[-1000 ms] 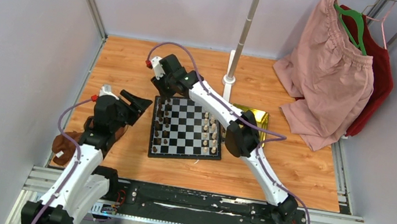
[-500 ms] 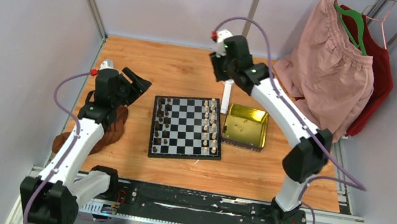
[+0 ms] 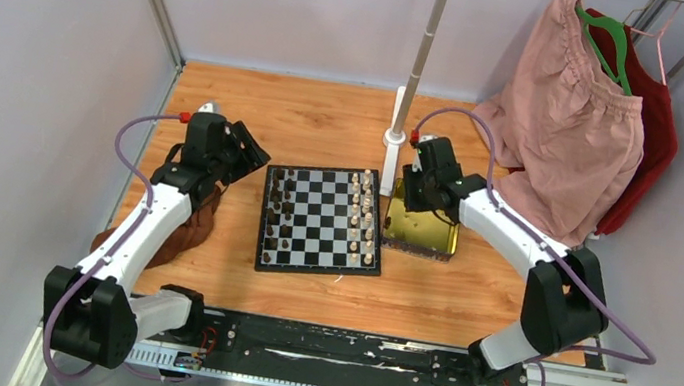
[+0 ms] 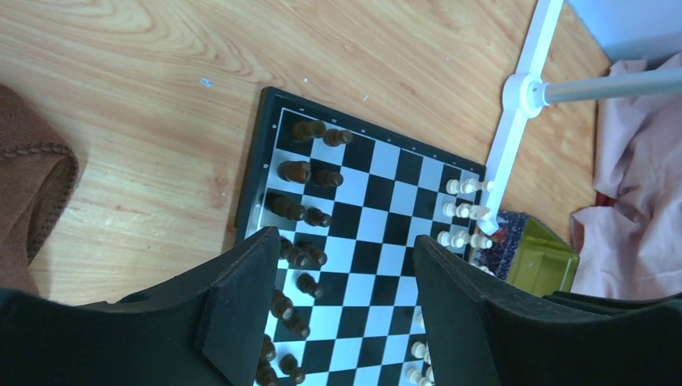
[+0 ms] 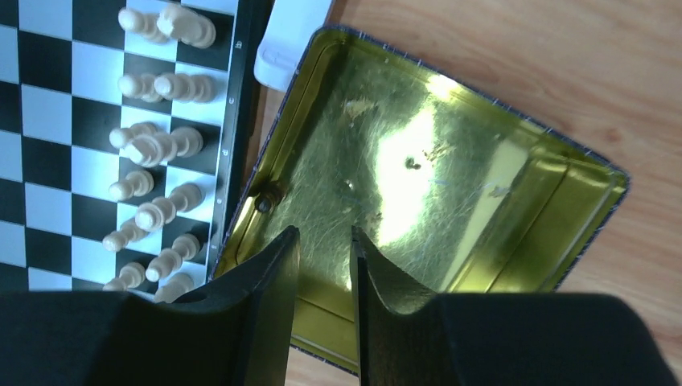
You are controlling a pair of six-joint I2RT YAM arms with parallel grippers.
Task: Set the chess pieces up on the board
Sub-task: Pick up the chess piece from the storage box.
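The board (image 3: 318, 218) lies flat at the table's middle. Dark chess pieces (image 3: 279, 217) stand in two columns along its left side, cream ones (image 3: 364, 221) along its right. My left gripper (image 3: 248, 154) hovers off the board's far left corner; in the left wrist view it (image 4: 346, 269) is open and empty, with the dark pieces (image 4: 299, 211) below. My right gripper (image 3: 412, 201) hangs over the gold tray (image 3: 425, 233). In the right wrist view it (image 5: 324, 241) shows a narrow gap with nothing in it.
A brown pouch (image 3: 184, 223) lies left of the board under the left arm. A white pole on a base (image 3: 394, 140) stands behind the board. Pink and red garments (image 3: 570, 124) hang at the back right. The tray (image 5: 450, 161) holds one dark piece.
My right arm left the board's far left corner, swung high to the right, then dropped over the gold tray. The left arm stretched forward, its gripper moving farther back beside the board.
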